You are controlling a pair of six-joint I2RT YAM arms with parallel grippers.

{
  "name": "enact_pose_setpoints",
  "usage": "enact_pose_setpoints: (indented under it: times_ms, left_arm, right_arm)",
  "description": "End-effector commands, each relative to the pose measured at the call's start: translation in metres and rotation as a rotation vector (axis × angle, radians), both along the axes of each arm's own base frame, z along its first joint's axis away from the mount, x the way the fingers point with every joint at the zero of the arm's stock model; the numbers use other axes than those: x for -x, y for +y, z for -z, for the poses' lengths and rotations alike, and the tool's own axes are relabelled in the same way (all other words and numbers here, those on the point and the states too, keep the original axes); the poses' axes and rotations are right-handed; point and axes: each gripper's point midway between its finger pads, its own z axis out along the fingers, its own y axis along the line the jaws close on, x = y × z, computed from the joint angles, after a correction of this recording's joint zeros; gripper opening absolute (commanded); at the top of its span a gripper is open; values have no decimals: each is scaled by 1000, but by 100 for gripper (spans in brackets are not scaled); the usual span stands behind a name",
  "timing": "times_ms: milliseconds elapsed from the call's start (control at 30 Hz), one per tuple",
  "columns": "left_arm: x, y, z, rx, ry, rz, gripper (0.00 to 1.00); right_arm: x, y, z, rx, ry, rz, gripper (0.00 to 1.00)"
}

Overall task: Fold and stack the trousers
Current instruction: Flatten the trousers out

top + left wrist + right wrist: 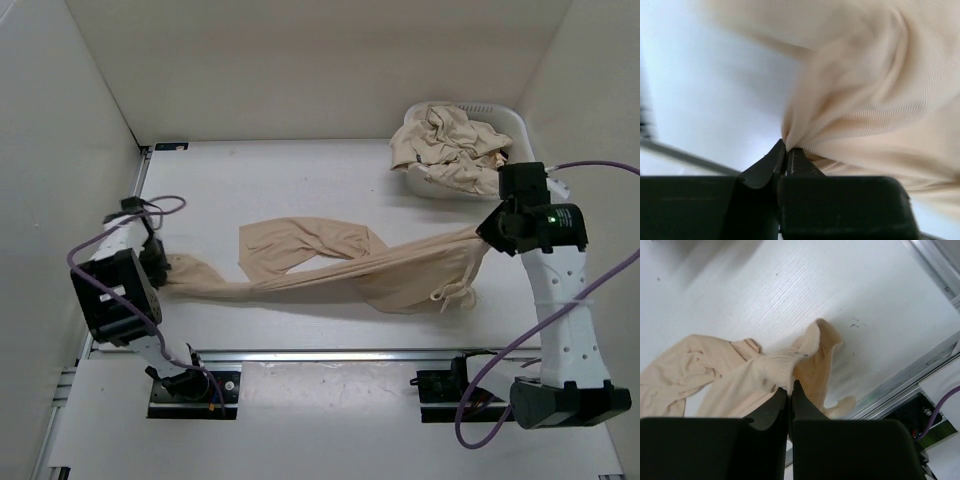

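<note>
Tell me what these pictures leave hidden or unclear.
- Basket, overhead view: how many trousers are piled inside; they are crumpled together.
- Left gripper, left wrist view: the stretched trousers are blurred and cut by the frame edges.
- Right gripper, overhead view: its fingers are covered by the arm.

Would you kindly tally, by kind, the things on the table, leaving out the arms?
Trousers spread out, pinched by the left gripper and the right gripper: 1
White laundry basket: 1
Heap of beige garments in the basket, pairs not separable: 1
Total: 3
</note>
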Motion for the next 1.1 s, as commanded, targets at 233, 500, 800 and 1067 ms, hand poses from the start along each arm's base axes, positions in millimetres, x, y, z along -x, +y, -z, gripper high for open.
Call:
enact_pose_setpoints:
  times_ms: [233,500,800,1067]
  left_arm:
    - [-24,66,-155,-83,-314,-208,14]
    - [-75,46,-56,62,-33,-104,44]
    - [-90,70,-102,-122,-201,-105,67]
    - [25,57,-15,-239,-20,-131,68]
  right_arm:
    - [27,-44,-58,169,-136,86,0]
    - [-19,-10,-6,35,-85,-35,0]
    - [-26,-6,6,13,-41,-56,0]
    - [-18,-11,20,27,5,-50,0]
